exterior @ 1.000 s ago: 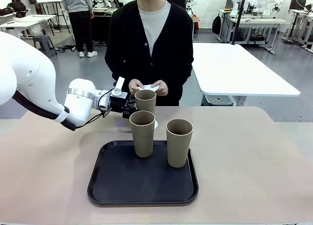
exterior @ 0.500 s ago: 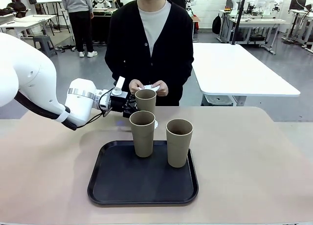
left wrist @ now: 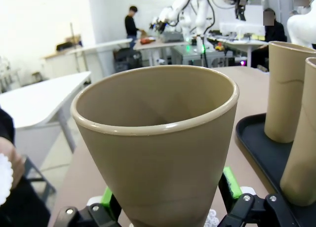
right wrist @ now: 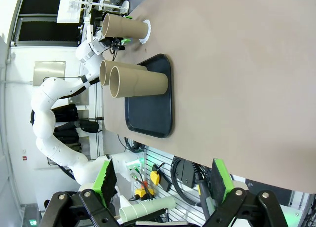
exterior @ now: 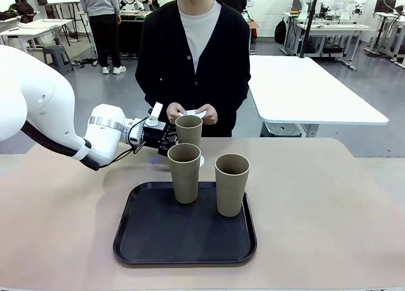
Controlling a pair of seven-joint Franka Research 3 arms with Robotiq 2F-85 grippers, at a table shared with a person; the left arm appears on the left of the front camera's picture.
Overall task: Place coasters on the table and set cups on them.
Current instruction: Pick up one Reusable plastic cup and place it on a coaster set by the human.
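In the front view, the left arm has edged slightly toward the cups since a second ago, while the far cup [exterior: 188,130] has not moved. The left gripper [exterior: 167,139] has its jaws open around this matte, tapered tumbler, over the tan table [exterior: 316,196] behind the black tray [exterior: 183,240]. Its base is hidden by one of the two tray cups [exterior: 184,172], and a scalloped white coaster [exterior: 202,160] peeks out beside it. The person's hands [exterior: 193,112] hold something white, partly covered.

In the left wrist view, the green pads [left wrist: 231,182] sit beside the cup's smooth wall on either side, not gripping it. Its base is cut off.

In the right wrist view, the right gripper [right wrist: 163,182] has its jaws wide apart, holding nothing. The far cup's base meets the coaster.
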